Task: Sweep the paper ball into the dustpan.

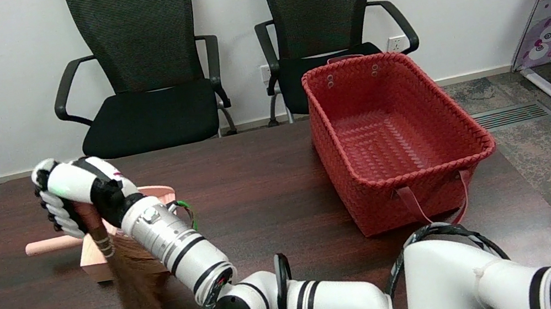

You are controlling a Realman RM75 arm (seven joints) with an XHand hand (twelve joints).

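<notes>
One white right arm (334, 301) is seen nearest, its hand (70, 194) clenched around one brown bristle broom (133, 290). One pink dustpan (96, 251) lies behind. The paper ball cannot be seen. One red woven basket (402, 178) stands on the dark wooden table (259, 191); two black mesh chairs (146, 86) are set against the white wall.

white black-banded arm (179, 246), green cable (185, 210)

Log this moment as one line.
right hand: grips broom | bristles hang to table | dustpan: behind arm | paper ball: not visible | basket: right
</notes>
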